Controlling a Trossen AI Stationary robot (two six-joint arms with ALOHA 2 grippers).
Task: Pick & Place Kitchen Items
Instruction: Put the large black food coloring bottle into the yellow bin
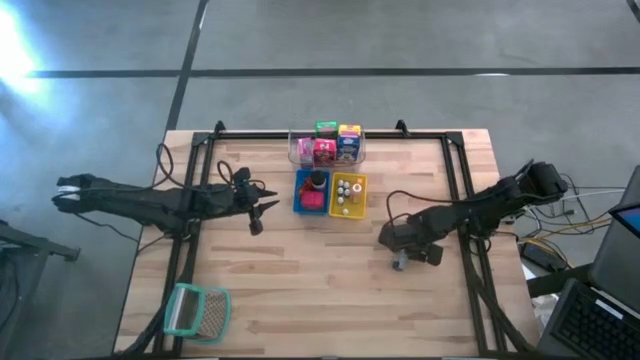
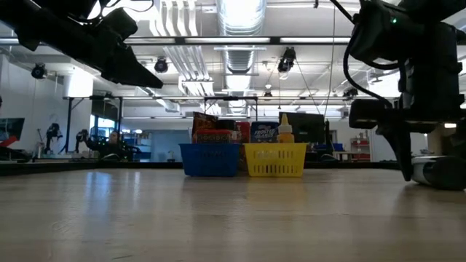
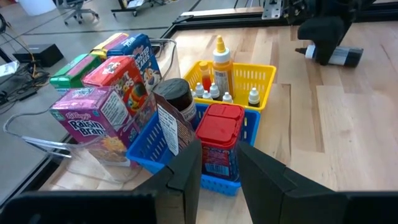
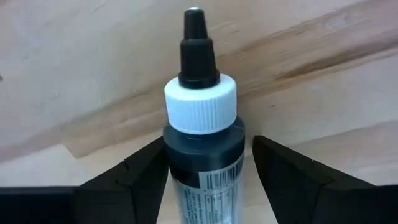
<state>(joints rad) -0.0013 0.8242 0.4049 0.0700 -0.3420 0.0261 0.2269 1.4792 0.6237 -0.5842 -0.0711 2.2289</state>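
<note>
We see a pale wooden plank table (image 1: 300, 290) with a black metal frame (image 1: 455, 200) along its edges, standing on a smooth grey concrete floor (image 1: 400, 35) crossed by dark seam lines. Beyond the table's far edge we look into a large open hall, where a white ceiling carries exposed round silver ducts (image 2: 240, 14), pipes and long bright strip lights (image 2: 175, 25). Off the table's right side we make out dark laptops (image 1: 600, 300) and tangled cables (image 1: 550, 245).
</note>
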